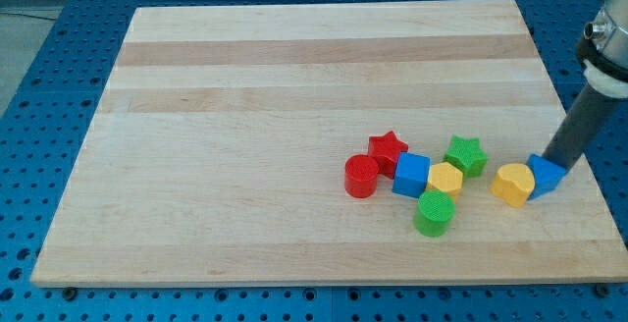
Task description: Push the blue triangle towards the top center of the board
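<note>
I work in a lab: a blue perforated mounting surface [59,86] lies under the wooden board [294,77] beside my tip [555,164].

Count on wooden board [294,86]: eight blocks.

Red, two: red star [388,151], red cylinder [361,177].
Blue, two: blue cube [411,175], blue triangle [546,175].
Green, two: green star [466,154], green cylinder [434,213].
Yellow, two: yellow hexagon [444,180], yellow heart [512,184].

By shape: two stars, two cylinders, one each of cube, triangle, hexagon, heart.

One rod, one tip [555,161].
</note>
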Controlling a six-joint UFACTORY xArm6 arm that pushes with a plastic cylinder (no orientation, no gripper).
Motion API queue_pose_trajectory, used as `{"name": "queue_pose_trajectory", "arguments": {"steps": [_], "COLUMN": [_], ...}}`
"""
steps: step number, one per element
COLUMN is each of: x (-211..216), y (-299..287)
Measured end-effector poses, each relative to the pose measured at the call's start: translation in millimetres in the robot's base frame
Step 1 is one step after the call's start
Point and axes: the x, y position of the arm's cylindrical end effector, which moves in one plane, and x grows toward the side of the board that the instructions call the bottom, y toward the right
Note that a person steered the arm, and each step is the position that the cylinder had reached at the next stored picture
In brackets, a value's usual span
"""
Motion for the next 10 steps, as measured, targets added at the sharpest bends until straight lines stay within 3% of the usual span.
{"name": "queue_pose_trajectory", "arguments": {"steps": [2,8,10], "x": [26.0,30.0,75.5], "y": [57.9,-46.9,-55.1]}}
